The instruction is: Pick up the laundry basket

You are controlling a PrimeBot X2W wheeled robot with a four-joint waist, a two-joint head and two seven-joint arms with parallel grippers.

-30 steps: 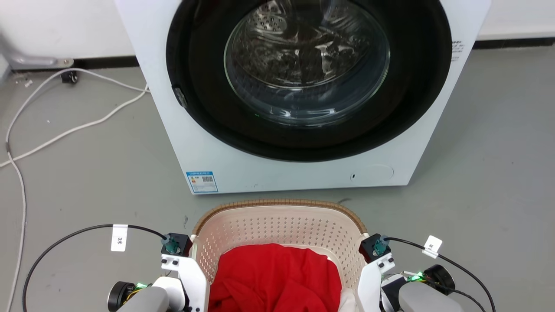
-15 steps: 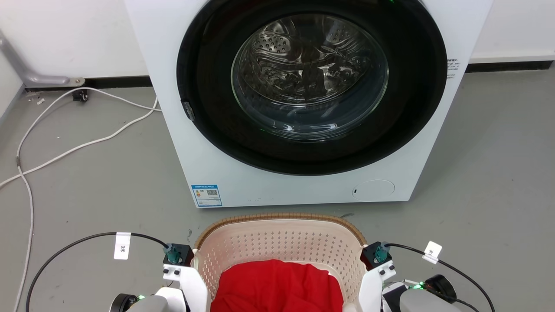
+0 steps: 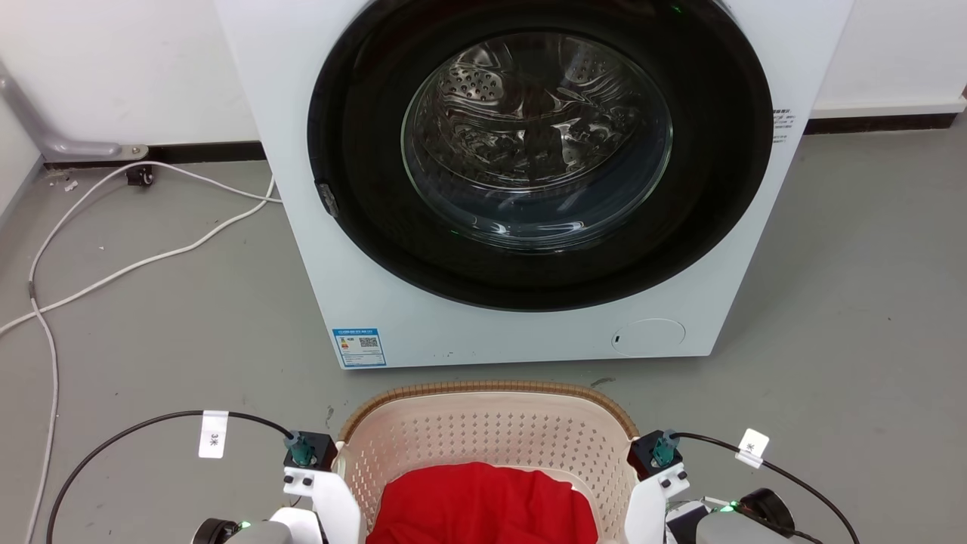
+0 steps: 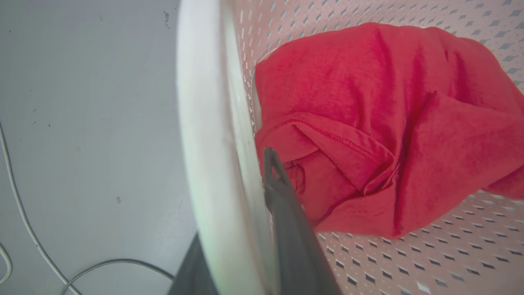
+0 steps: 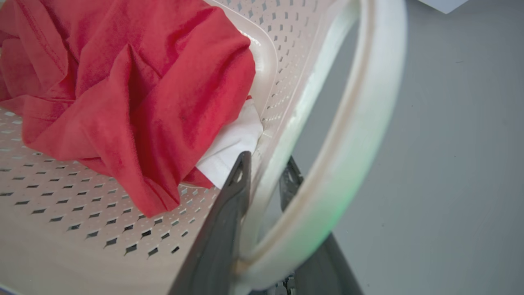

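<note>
Open grey floor (image 3: 151, 325), laundry basket (image 3: 491, 431) near washer (image 3: 491, 332), fingers (image 5: 221, 237) gripping its sides

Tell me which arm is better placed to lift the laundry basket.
Neither alone: left gripper and right gripper each straddle a side wall of the laundry basket, one finger inside, one outside, so probably lift with both.

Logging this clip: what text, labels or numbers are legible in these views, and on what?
"3米": white tag at the lower left of the head view.
Other white tag, lower right: marking too blurred to read.
Blue-edged sticker on the washer front: a QR code and print, too small to read.
Dark print at the washer's right edge: too small to read.
</note>
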